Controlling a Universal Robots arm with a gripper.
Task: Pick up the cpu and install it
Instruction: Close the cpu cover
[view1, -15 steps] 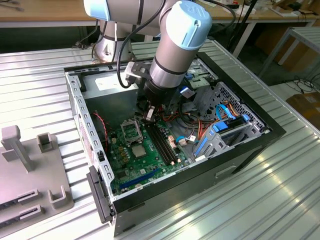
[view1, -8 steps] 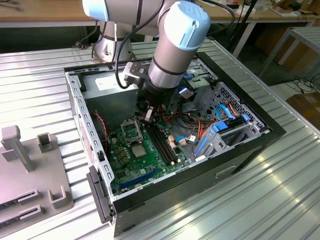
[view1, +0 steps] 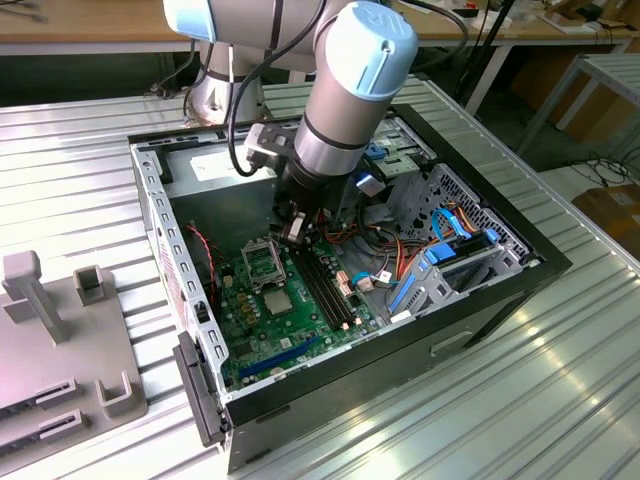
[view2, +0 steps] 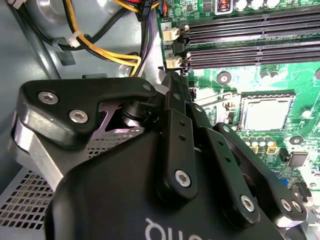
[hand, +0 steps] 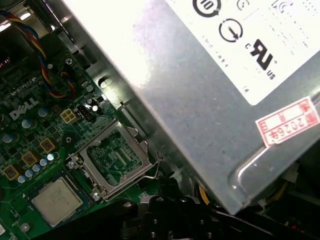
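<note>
Arm (view1: 345, 110) reaches down into the open case (view1: 540, 265), which lies on its side on the ribbed metal desk (view1: 60, 190). The jaws hang low over the green board (view1: 255, 335), close above it. They are shut.

The cpu (view1: 279, 300) is apart from the jaws, flat and pale, sitting in the black-edged socket on the board. It is seen in both wrist views (view2: 265, 112) (hand: 56, 200), face up and square to its seat.

The hinged metal frame (view1: 262, 262) is tipped open and lies nearer the jaws than the cpu does, just beside the cpu. In the first wrist view the frame (hand: 115, 159) shows green board through its window, with a wire lever along one edge.

Memory slots (view1: 325, 285) run just to the other side of the jaws. In the second wrist view the slot ends (view2: 250, 35) with white clips sit close by the jaw tips.

The grey power supply (hand: 200, 75) stands behind the jaws. Yellow and black cables (view2: 100, 50) run beside it.

A grey fixture (view1: 50, 330) rests on the desk, well apart from the jaws, outside the case.
</note>
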